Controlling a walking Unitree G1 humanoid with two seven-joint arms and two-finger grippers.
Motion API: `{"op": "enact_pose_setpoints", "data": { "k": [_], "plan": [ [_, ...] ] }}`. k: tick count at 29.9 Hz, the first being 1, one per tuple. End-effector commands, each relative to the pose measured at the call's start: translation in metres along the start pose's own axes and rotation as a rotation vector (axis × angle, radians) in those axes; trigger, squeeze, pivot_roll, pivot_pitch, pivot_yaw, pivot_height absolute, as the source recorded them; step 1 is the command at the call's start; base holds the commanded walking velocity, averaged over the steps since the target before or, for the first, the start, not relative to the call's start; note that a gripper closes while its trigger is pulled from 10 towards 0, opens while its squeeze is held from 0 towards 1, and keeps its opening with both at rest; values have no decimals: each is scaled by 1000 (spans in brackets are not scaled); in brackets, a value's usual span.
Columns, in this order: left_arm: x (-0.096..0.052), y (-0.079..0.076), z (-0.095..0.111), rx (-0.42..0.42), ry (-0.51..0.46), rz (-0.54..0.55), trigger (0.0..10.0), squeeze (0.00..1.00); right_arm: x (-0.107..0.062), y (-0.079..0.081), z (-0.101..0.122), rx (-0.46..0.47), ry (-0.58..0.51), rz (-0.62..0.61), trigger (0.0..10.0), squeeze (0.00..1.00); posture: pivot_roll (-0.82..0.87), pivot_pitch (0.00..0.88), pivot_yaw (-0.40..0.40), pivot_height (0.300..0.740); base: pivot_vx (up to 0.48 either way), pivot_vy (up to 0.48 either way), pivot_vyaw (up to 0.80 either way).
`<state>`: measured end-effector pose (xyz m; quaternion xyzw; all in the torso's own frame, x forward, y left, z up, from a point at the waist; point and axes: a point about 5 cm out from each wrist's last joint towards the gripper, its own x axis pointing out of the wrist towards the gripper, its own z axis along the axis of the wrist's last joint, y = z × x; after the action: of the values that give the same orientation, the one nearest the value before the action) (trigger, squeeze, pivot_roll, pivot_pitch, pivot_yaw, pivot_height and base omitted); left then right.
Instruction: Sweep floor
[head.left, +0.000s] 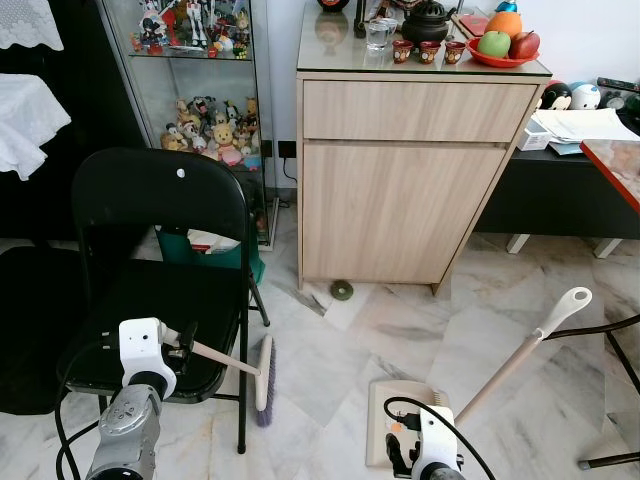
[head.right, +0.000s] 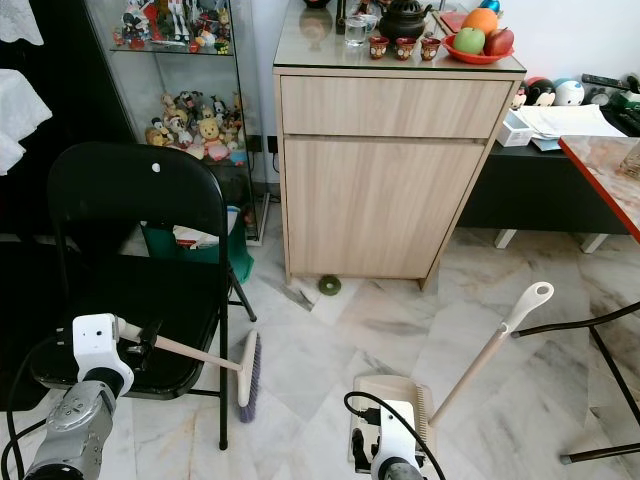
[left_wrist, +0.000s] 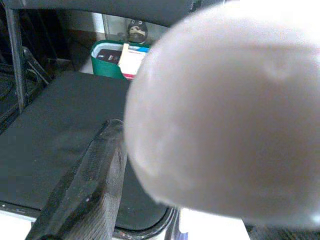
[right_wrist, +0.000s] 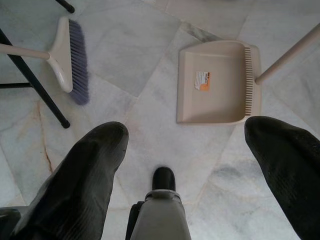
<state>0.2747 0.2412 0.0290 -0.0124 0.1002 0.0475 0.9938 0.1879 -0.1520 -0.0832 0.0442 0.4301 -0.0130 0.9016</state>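
Note:
My left gripper (head.left: 184, 346) is shut on the beige handle of a broom (head.left: 264, 378), in front of the black folding chair's seat. The broom's head with purple bristles hangs just above the marble floor, beside the chair's front leg. In the left wrist view the blurred handle end (left_wrist: 225, 110) looms beside one black finger (left_wrist: 85, 195). A beige dustpan (right_wrist: 212, 82) lies flat on the floor, its long handle (head.left: 520, 350) leaning up to the right. My right gripper (right_wrist: 186, 132) hangs open above the floor, just short of the dustpan. A small green round thing (head.left: 342, 290) lies by the cabinet's foot.
The black folding chair (head.left: 160, 230) stands at the left, a green bin (head.left: 212, 252) behind it. A wooden cabinet (head.left: 400, 180) and a glass display case (head.left: 200, 80) stand at the back. Another chair's black legs (head.left: 612, 400) and a table edge (head.left: 612, 160) are on the right.

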Motion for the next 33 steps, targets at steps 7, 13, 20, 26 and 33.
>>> {"op": "enact_pose_setpoints", "data": {
  "k": [7,13,20,26,33],
  "plan": [
    [-1,3,-2,-2,5,2,0,0,-1,-3,-4,-9,15,1,10000,0,-13,24,-59,740,0,0,0],
    [-1,3,-2,1,6,0,0,0,-1,-2,-5,-8,17,1,10000,0,-13,30,-60,740,0,0,0],
    [-1,1,-5,4,15,-13,0,0,-1,-1,-5,-6,17,1,10000,0,-13,30,-60,740,0,0,0],
    [-1,-1,-5,5,19,-28,0,0,-1,-1,-4,-7,16,1,10000,0,-16,36,-59,740,0,0,0],
    [-1,-5,-6,5,20,-45,0,0,1,-4,4,2,-18,-16,10000,0,-21,37,-60,740,0,0,0]
  ]
}}
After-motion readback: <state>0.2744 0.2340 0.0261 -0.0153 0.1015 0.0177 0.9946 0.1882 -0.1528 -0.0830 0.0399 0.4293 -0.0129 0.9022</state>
